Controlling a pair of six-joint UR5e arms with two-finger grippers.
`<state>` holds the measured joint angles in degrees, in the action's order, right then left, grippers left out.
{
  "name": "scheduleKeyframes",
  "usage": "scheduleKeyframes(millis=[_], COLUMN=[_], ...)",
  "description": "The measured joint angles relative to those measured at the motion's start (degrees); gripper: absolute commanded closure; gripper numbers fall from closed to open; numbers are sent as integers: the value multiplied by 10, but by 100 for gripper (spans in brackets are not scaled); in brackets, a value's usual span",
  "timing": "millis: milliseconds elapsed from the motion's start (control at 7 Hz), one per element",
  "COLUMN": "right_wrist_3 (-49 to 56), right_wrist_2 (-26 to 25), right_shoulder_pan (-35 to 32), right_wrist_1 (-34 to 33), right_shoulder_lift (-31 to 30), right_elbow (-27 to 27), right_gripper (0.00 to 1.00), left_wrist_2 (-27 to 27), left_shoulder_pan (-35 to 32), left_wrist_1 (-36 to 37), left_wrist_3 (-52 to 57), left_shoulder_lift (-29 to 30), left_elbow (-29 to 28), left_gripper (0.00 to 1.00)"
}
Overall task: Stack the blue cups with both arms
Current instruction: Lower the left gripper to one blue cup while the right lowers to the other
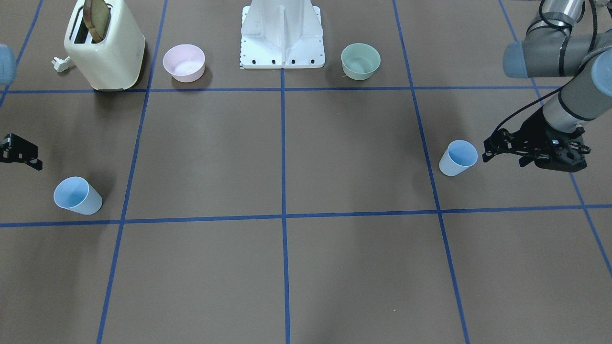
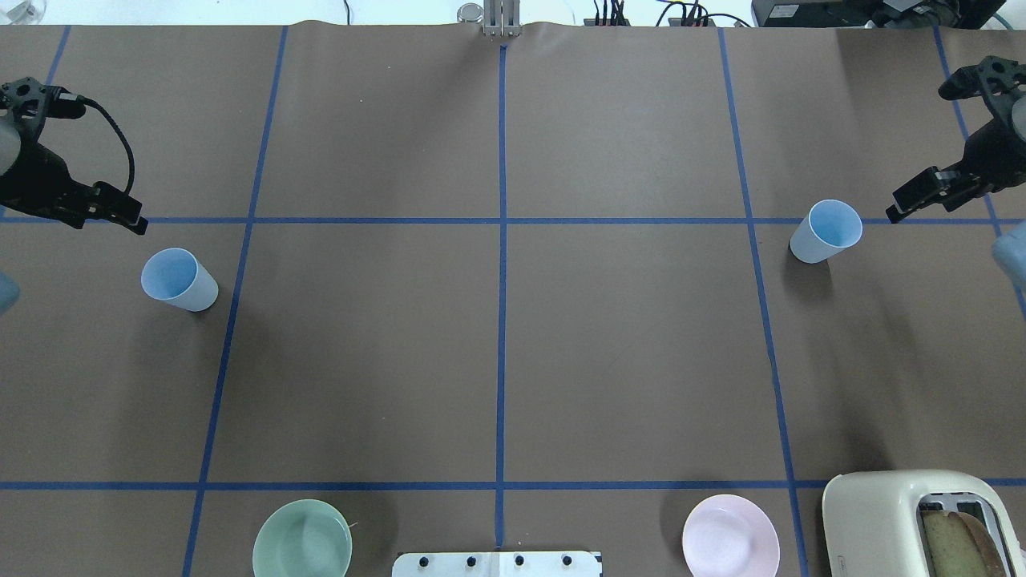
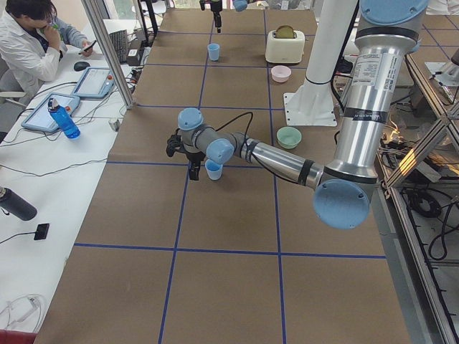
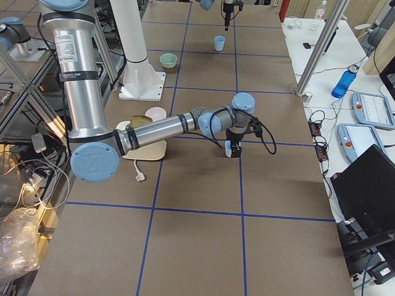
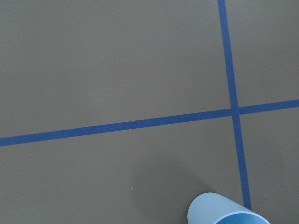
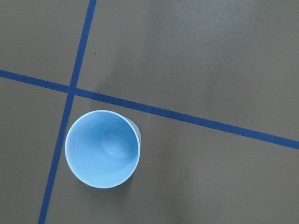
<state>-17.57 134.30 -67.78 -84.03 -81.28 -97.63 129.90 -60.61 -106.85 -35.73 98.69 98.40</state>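
Two light-blue cups stand upright and far apart on the brown table. One cup (image 2: pixel 178 279) (image 1: pixel 458 158) is on my left side, and its rim shows at the bottom of the left wrist view (image 5: pixel 224 212). My left gripper (image 2: pixel 128 218) (image 1: pixel 499 155) hovers just beyond it, apart from it, and looks open and empty. The other cup (image 2: pixel 826 231) (image 1: pixel 76 195) is on my right side and shows from above in the right wrist view (image 6: pixel 103 148). My right gripper (image 2: pixel 902 204) (image 1: pixel 28 160) hovers close beside it, looks open and holds nothing.
A cream toaster (image 1: pixel 105 48) with bread in it, a pink bowl (image 1: pixel 184 62) and a pale green bowl (image 1: pixel 360 60) stand along the robot's edge, either side of the white pedestal (image 1: pixel 283 33). Blue tape lines grid the table.
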Motion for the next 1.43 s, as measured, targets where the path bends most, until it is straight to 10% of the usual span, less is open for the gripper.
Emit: scheduleKeyframes(millis=[429, 1429], right_wrist_3=[-4, -6], right_wrist_2=[-14, -17], right_shoulder_pan=[2, 3], right_wrist_1=[13, 24], right_shoulder_lift=[19, 20], right_elbow=[22, 28], right_gripper=[5, 5], left_wrist_2=[-9, -9], left_shoulder_pan=[36, 72], left_wrist_1=[-41, -79], left_wrist_3=[-15, -49], left_shoulder_lift=[-28, -43], left_elbow=[2, -5], left_gripper=[5, 63])
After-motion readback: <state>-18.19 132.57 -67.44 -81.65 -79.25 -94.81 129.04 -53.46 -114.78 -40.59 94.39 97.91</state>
